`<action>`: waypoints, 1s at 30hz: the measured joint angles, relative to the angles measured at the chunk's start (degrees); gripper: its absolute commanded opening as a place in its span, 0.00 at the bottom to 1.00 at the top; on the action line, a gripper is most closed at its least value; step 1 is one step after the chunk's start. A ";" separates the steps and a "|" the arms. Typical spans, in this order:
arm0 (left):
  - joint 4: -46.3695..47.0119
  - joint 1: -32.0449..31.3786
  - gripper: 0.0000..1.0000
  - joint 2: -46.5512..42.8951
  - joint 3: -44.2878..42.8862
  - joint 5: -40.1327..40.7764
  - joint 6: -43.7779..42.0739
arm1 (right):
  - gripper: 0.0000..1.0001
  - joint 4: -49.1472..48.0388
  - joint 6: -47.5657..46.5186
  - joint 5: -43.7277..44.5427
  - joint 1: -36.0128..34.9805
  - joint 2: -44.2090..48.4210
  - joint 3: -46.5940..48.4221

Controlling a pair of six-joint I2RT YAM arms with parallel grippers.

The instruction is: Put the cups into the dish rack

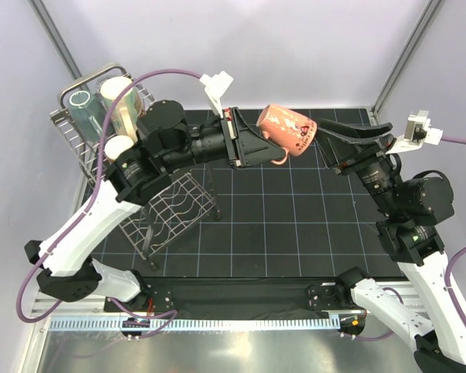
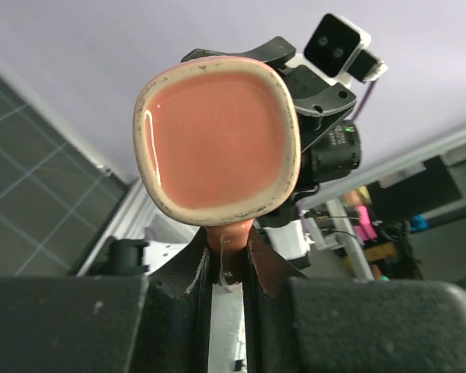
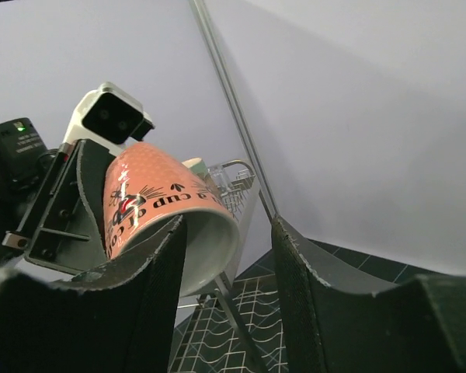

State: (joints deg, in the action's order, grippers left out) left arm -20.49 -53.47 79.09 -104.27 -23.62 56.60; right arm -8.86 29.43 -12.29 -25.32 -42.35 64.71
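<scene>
Salmon-pink mug (image 1: pixel 286 128) is hanging on its side in mid-air above the black gridded mat (image 1: pixel 295 225), near the middle of the workspace and well to the right of the dish rack (image 1: pixel 182 206). The left gripper (image 2: pixel 229 252) is clamping the mug's handle between its closed fingers, and the mug's flat, cream-edged base is facing the left wrist camera. Dark lettering and a small red-brown print are showing on the mug's upper side.

The right gripper (image 3: pixel 229 233) is sitting just to the right of the mug with its jaws wide apart, pointing at the open mouth. In the right wrist view one finger (image 3: pixel 144 284) is overlapping the rim, but it cannot be told whether it is touching.

At the far left, the silver wire rack is holding three vessels in its far end. A grey-teal tumbler (image 1: pixel 84 105) is standing in the far-left corner with its round mouth showing. A large cream mug (image 1: pixel 123 97) is sitting just beside it on the right. A small pale cup (image 1: pixel 118 146) is sitting nearer, and the left arm is partly hiding it.
</scene>
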 measured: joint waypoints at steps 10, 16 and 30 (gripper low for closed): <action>-27.74 0.59 0.00 -0.48 -16.44 16.52 -13.79 | 0.50 6.05 0.04 3.21 -0.02 -0.04 -0.15; -42.45 1.86 0.00 -0.96 -23.69 28.74 -18.99 | 0.50 11.37 -0.35 5.97 0.00 -0.04 -0.09; -58.80 12.37 0.00 1.75 -30.32 44.59 -24.85 | 0.50 20.37 -0.26 8.28 -0.02 -2.69 2.08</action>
State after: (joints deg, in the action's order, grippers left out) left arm -79.29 -41.10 80.84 -134.58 20.97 31.75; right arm 11.51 29.17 -4.01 -25.34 -45.04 66.78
